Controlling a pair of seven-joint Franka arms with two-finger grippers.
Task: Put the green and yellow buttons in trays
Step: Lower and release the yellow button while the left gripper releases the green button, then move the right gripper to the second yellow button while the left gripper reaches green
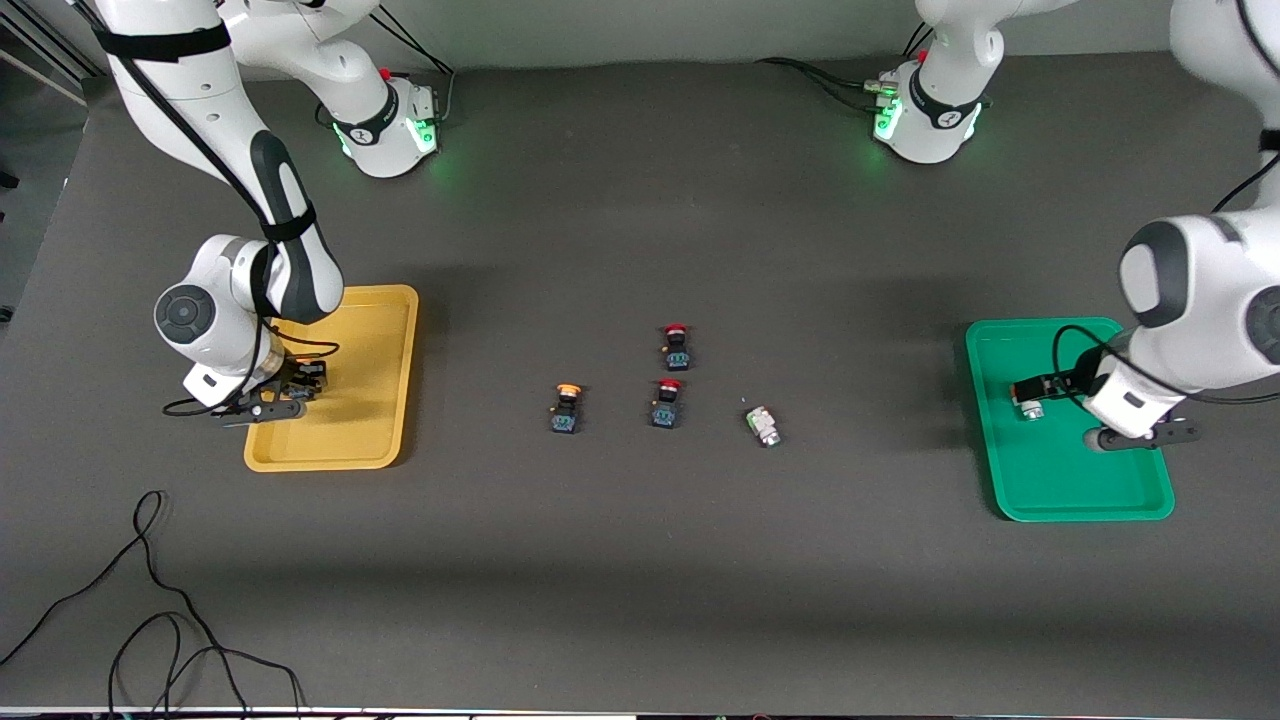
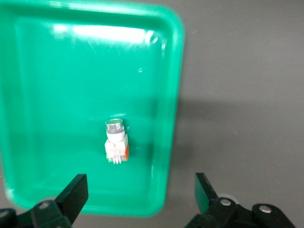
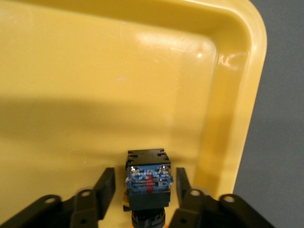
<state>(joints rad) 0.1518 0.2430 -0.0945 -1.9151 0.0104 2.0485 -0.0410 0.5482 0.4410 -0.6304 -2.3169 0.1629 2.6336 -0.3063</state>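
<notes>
The left gripper (image 2: 137, 199) is over the green tray (image 1: 1060, 490), and its fingers stand wide apart with nothing between them. The left wrist view shows a green button (image 2: 116, 141) lying in this tray, free of the fingers; in the front view it (image 1: 1028, 408) is only a small pale spot beside the arm.

The right gripper (image 3: 145, 187) is over the yellow tray (image 1: 385, 350). The right wrist view shows a yellow button (image 3: 147, 183) between its fingers, with small gaps at both sides; its cap is mostly hidden.

On the table between the trays lie a yellow button (image 1: 566, 408), two red buttons (image 1: 676, 346) (image 1: 667, 402) and a second green button (image 1: 765, 425).
</notes>
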